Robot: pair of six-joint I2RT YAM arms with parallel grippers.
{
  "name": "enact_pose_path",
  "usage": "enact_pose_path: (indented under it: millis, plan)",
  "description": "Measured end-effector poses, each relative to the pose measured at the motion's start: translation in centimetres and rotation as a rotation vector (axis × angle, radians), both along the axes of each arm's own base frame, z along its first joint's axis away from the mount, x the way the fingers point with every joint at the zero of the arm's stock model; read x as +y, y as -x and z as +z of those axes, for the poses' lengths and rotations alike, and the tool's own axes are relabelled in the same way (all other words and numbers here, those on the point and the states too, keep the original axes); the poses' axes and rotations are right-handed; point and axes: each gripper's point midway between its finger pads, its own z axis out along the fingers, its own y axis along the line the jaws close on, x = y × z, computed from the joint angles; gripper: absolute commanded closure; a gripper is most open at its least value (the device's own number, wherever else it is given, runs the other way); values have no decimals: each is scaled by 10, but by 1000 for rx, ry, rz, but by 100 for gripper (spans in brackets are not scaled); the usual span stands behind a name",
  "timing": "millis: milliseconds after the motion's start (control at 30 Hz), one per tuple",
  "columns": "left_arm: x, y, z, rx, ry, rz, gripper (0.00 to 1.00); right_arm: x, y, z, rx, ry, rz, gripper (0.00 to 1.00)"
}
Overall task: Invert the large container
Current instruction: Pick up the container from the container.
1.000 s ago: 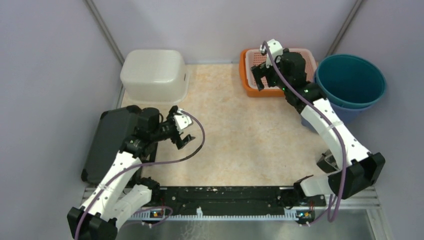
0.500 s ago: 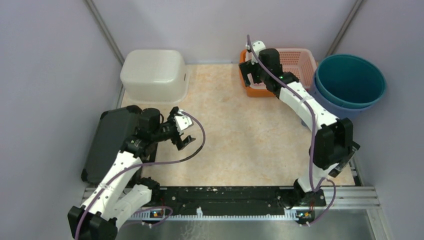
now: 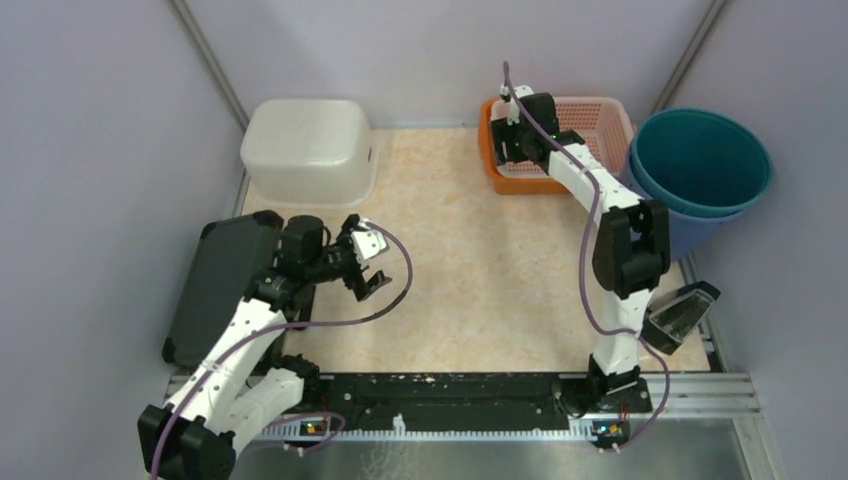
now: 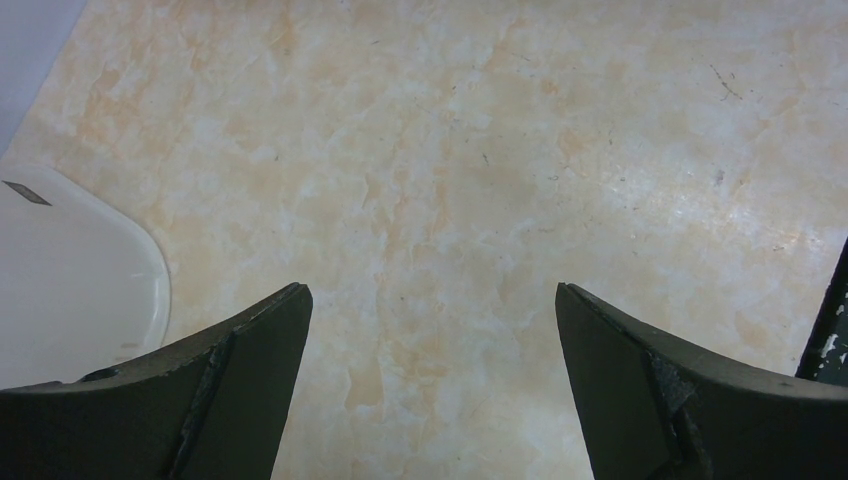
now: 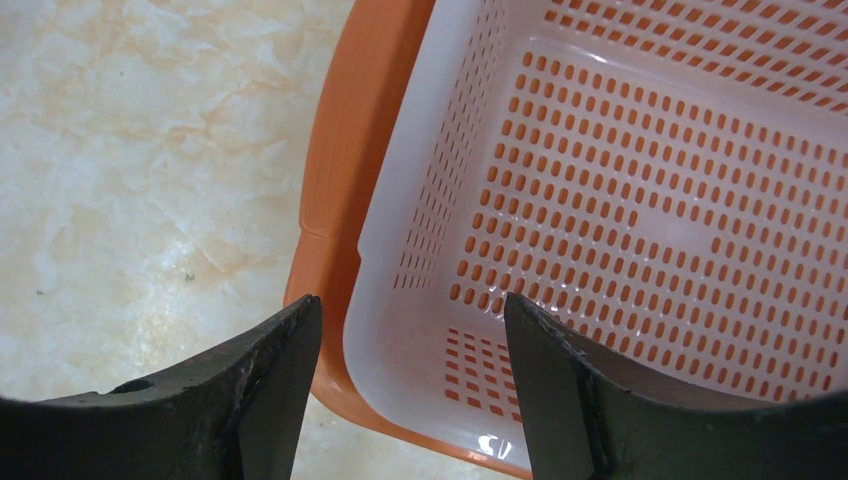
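Note:
An orange basket (image 3: 590,120) with a white perforated inside (image 5: 650,200) stands upright at the back right of the table. My right gripper (image 3: 512,148) (image 5: 410,300) hangs over its near-left corner. The jaws are partly open and straddle the orange rim (image 5: 350,150), one finger outside and one inside, neither seen touching it. My left gripper (image 3: 368,268) (image 4: 430,290) is wide open over bare tabletop at the left, holding nothing.
A white tub (image 3: 308,150) (image 4: 70,280) sits bottom-up at the back left. A teal basin (image 3: 700,160) stands right of the basket, against the wall. A black case (image 3: 215,285) lies at the left edge and a dark object (image 3: 680,315) at the right edge.
The right arm swung left and stretched out, bringing its gripper from over the basket's middle to its left corner, and its jaws have narrowed. The left arm has not moved.

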Motion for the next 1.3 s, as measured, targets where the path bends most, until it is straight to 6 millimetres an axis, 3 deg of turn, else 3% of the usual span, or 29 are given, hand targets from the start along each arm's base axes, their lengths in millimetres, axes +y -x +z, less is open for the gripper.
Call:
enact_pose_path:
  millis: [467,1000,1300]
  plan:
    - [0,-2,-2,3,-3,3,1,7,-12,-32,56,-13,17,40]
    - [0,-3,-5,1,-5,7,1,2,-14,-34,56,-13,-27,51]
    - [0,-4,-4,-3,-3,7,1,6,-13,-54,86,20,-26,50]
